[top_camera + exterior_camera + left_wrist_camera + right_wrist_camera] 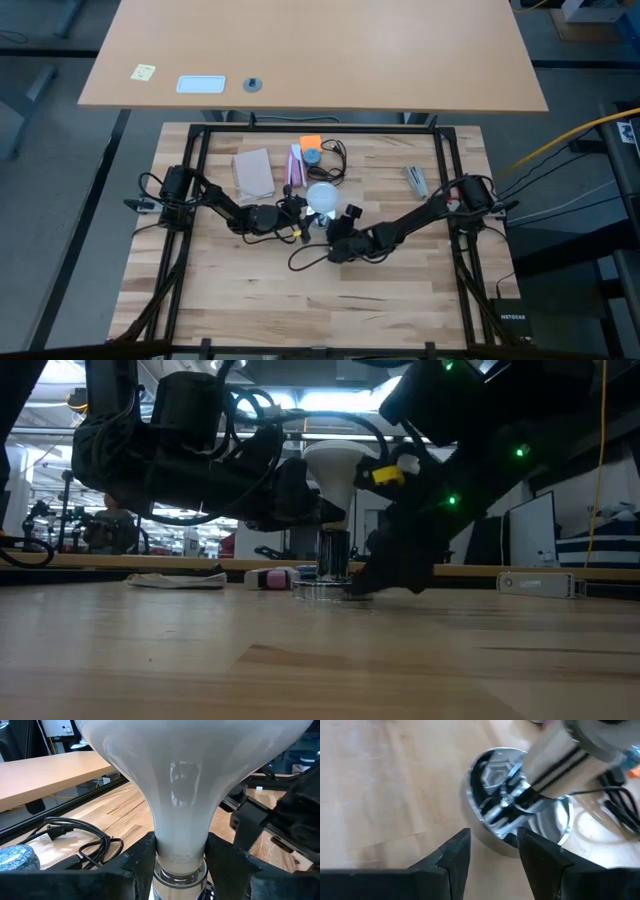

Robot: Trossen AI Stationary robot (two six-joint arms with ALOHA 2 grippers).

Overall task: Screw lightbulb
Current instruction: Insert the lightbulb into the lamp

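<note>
Centrally on the pale wooden bench (250,290), from above, the frosted white lightbulb (323,197) is seen between the left tool (297,215) and the right tool (335,243). From table height, the bulb (333,470) is shown upright above the round silvery socket (325,588). By the left wrist, the bulb's neck (180,837) is shown clenched between both fingers (142,855). By the right wrist, the open fingers are at the socket's rim.
</note>
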